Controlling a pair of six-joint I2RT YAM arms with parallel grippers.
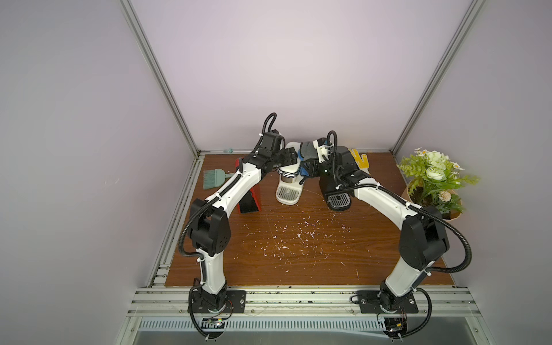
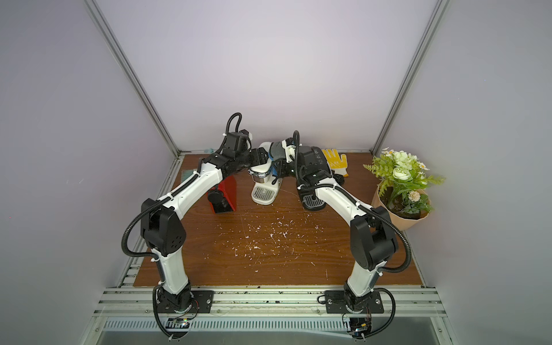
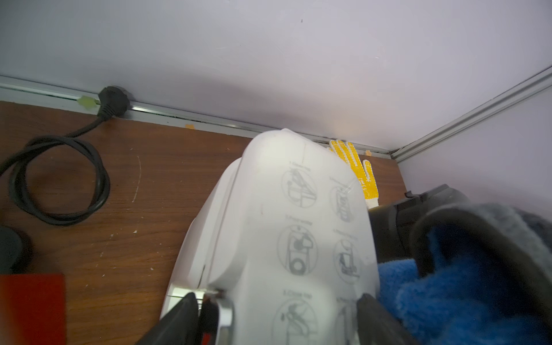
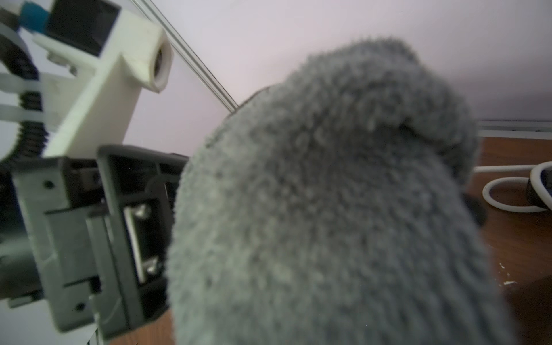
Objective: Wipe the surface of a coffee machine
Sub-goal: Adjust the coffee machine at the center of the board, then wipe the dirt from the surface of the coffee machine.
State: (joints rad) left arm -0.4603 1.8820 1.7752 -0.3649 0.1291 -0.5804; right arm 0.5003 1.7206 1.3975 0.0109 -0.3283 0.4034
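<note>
Across the top of the white coffee machine [image 1: 287,191], the left gripper [image 3: 277,298] is clamped wide around its body. The right gripper [image 1: 309,165] is pinched tight on a grey-blue cloth [image 4: 328,209] lying against its right side, with the black machine [image 1: 337,201] just beyond.

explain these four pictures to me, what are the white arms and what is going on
They are two robot arms bolted at the front of a wooden table. The two wide pictures look down from one overhead camera pair; the close-ups come from a camera on each wrist. The left arm's fingers grip either side of the white coffee machine. The right arm's fingers hold a grey and blue cloth against its side. Nearby are a black coffee machine, a red appliance, a green brush, a yellow glove and potted flowers. White flecks dot the table.
</note>
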